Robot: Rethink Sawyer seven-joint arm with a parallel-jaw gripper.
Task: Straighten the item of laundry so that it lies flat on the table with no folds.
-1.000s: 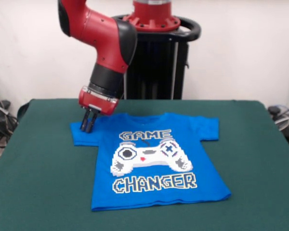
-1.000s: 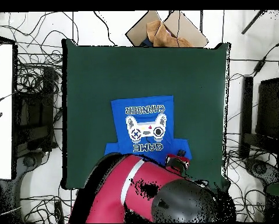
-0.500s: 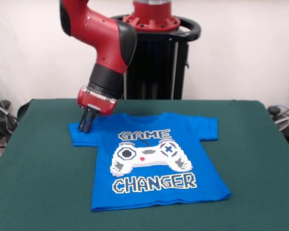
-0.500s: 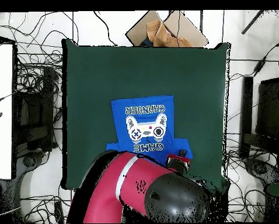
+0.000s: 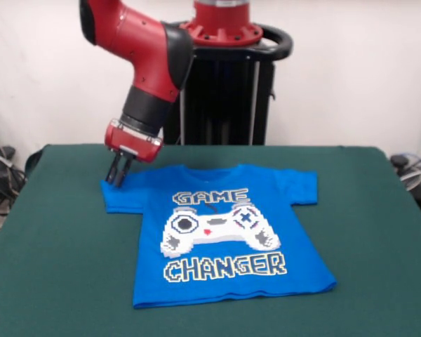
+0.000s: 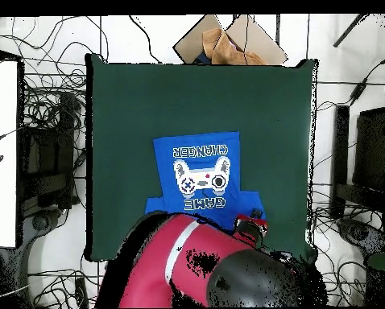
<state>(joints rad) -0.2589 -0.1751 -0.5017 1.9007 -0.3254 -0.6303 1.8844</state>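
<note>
The bright blue T-shirt (image 5: 224,232) lies print-up on the dark green table (image 5: 56,267), its body and both sleeves spread out. In the overhead view the T-shirt (image 6: 200,173) sits near the middle of the table (image 6: 147,96). My gripper (image 5: 115,181) stands at the far corner of the left-hand sleeve, fingers close together, tips at the sleeve's edge. In the overhead view the gripper (image 6: 250,219) shows only as a red end by the sleeve, mostly under the arm.
The black pedestal (image 5: 228,91) stands behind the table's far edge. A cardboard box (image 6: 228,40) with brown stuff lies off the table's far side in the overhead view. Cables lie on the floor round the table.
My gripper has moved outward along the sleeve toward its outer corner, and the sleeve has been drawn a little wider. The shirt's body has not moved.
</note>
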